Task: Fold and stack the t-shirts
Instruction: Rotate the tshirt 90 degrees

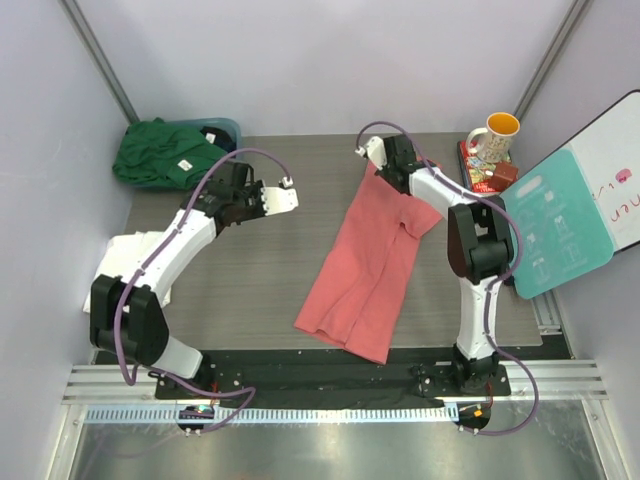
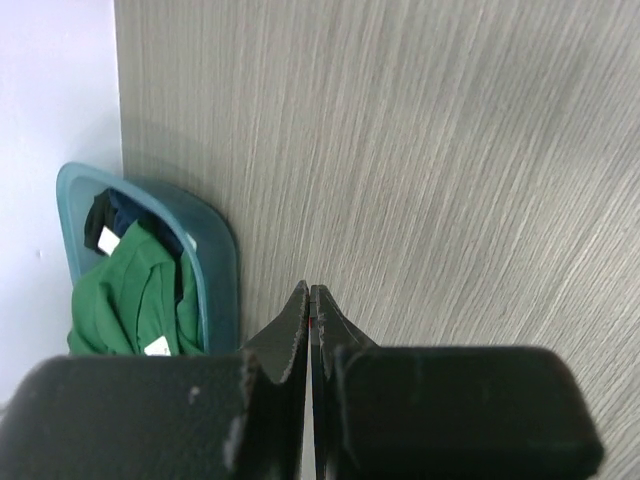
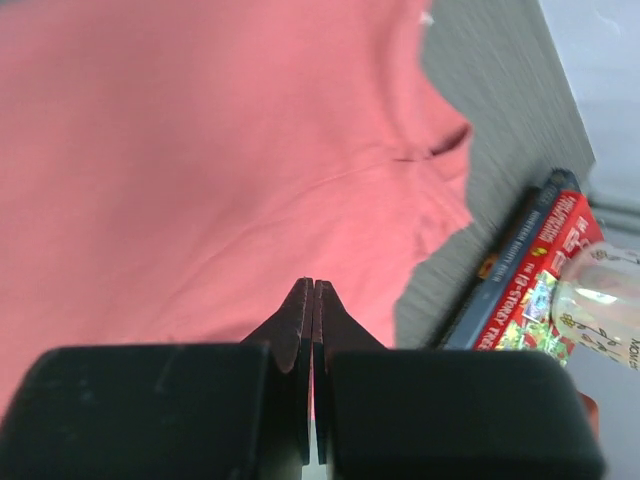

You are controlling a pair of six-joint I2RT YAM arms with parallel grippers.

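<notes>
Fingers of the left arm [image 2: 295,335] pressed flat together, toothed edges meeting in one thin seam, gripping nothing. Hover over bare grey worktop [image 2: 450,150], well apart from any cloth. Beyond the tips and off to the left, teal tub [image 2: 215,250] against the wall, with dark green t-shirt [image 2: 120,300] heaped inside, small white labels showing and something darker tucked behind it. Seen from above, spills over the tub's rim toward the left wall.

Fingers of the right arm [image 3: 292,325] likewise shut tight, no cloth visible between them. Poised over the collar end of the coral-red t-shirt [image 3: 200,150]; whether touching it or just above, cannot tell. Plain fabric in view just past the tips, pink cloth filling most of the wrist view. From overhead, stretches diagonally across the worktop, collar end far and under the right arm, hem close to the near edge at centre, laid out long and narrow.

White t-shirt [image 1: 128,243] flat at the worktop's left edge, partly hidden beneath the left arm.

Further right, red book [image 3: 545,270] at the far right corner, patterned mug [image 1: 495,135] standing on it, teal board [image 1: 555,230] leaning at the right side.
</notes>
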